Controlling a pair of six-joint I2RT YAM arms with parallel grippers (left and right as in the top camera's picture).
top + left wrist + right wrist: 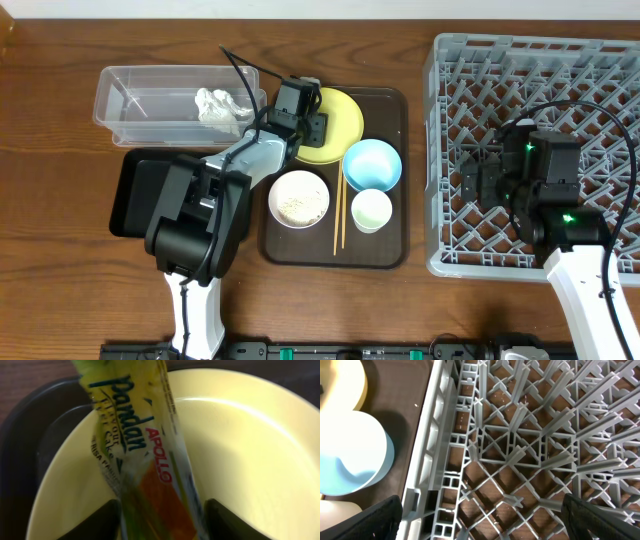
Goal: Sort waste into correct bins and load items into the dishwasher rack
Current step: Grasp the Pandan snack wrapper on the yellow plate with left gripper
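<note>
My left gripper (312, 125) is over the yellow plate (343, 128) and is closing on the green-and-orange snack wrapper (140, 445), which hangs between its fingers (162, 522) above the plate (240, 450). The crumpled tissue (218, 105) lies in the clear container (130, 100). The black tray (133, 190) sits in front of it, partly hidden by my arm. The white bowl (299, 198) holds beige crumbs. The blue bowl (372, 163), small cup (371, 210) and chopsticks (339, 215) lie beside it. My right gripper (470, 175) is open and empty above the grey rack (600, 70) near its left wall (435, 460).
The dishes sit on a dark brown serving tray (385, 255) in the middle of the wooden table. In the right wrist view the blue bowl (350, 460) and the plate's edge (340, 385) show left of the rack.
</note>
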